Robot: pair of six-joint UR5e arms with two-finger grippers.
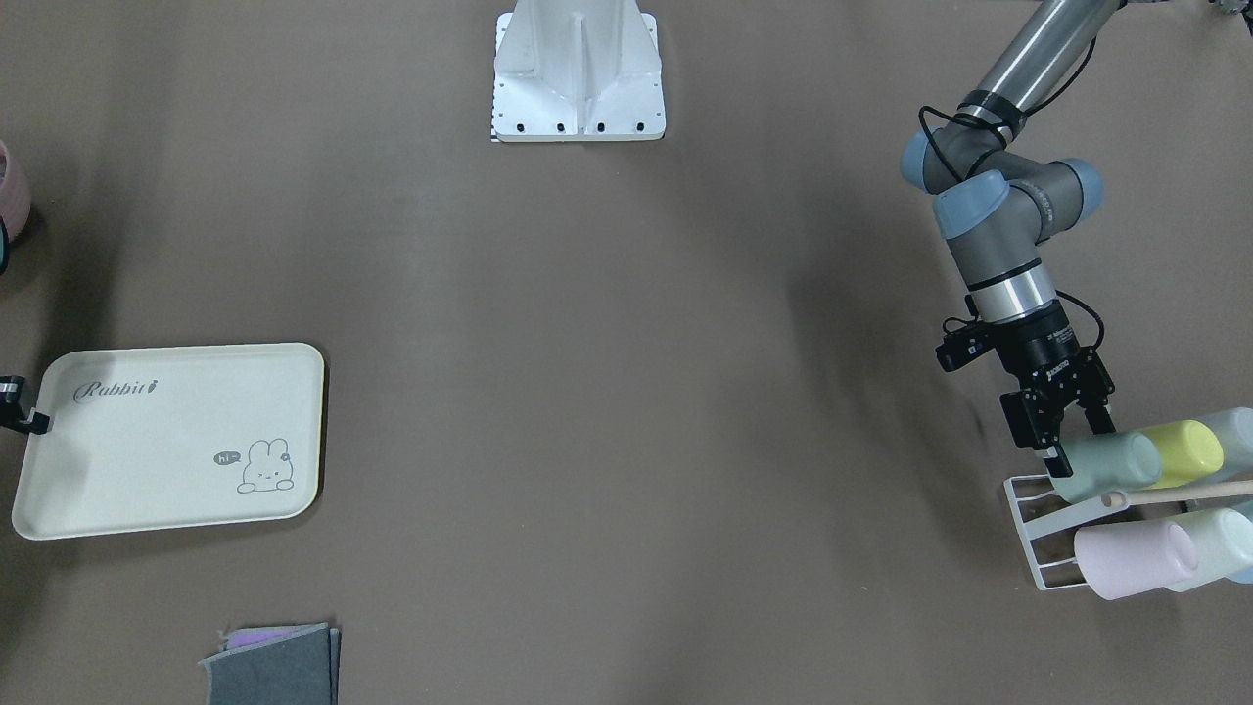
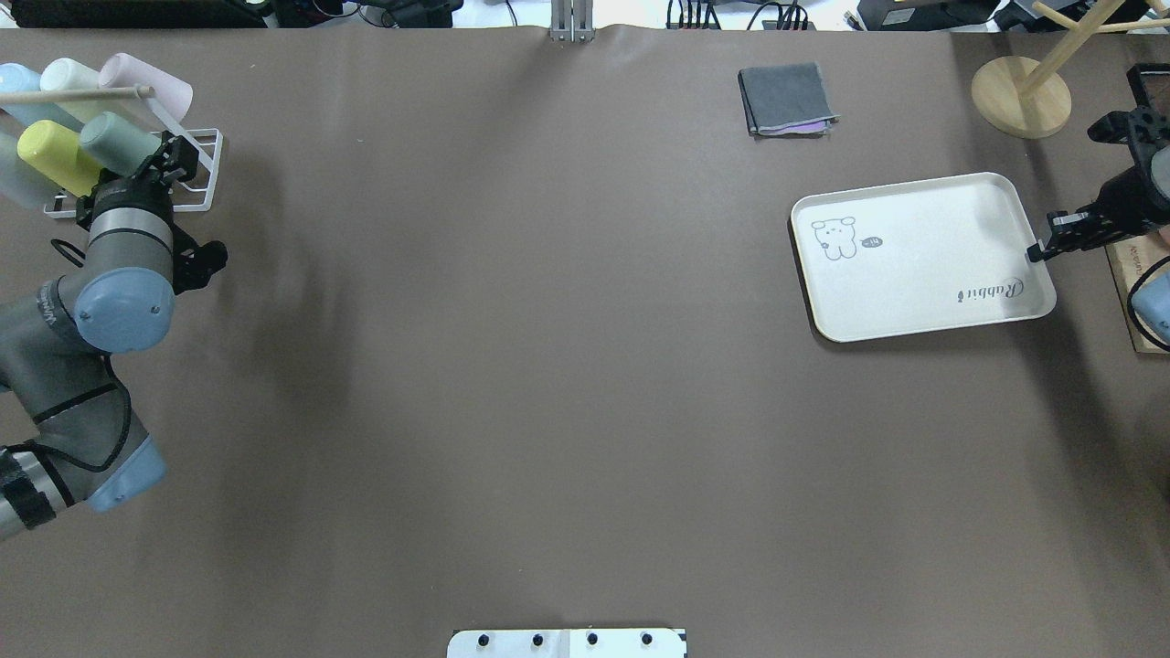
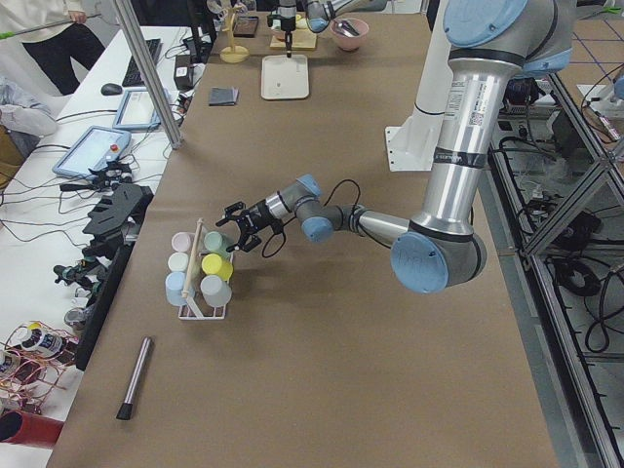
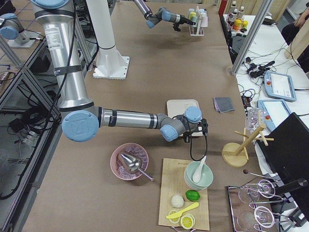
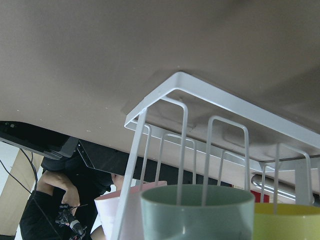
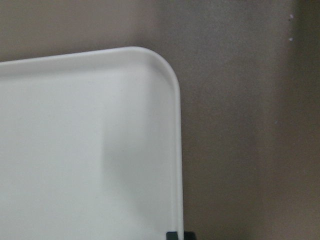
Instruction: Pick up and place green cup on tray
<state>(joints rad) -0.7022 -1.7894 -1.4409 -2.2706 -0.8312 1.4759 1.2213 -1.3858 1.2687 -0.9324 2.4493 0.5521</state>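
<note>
1. Overhead exterior view: the green cup [image 2: 117, 139] stands upside down on a white wire rack [image 2: 206, 174] at the far corner of the table on the robot's left. Its mouth points down toward the table.
2. A yellow cup [image 2: 55, 155] rests just beside the green cup on the rack. A pink cup [image 2: 151, 82] sits on the far side of a wooden rod [image 2: 73, 92] that runs across the rack.
3. The left gripper is released, with its fingers spread on either side of the green cup's rim. The views do not show whether the pads touch the cup.
4. In the left wrist view the green cup's mouth fills the bottom of the frame and two rack wires run into it.
5. The tray [image 2: 923, 292] lies flat on the table on the robot's right, well apart from the rack.
6. The right gripper [image 2: 1042, 249] meets the tray's edge near the "Rabbit" script. It is clenched.
7. A folded grey cloth [image 2: 788, 99] lies on the table beyond the tray
</note>
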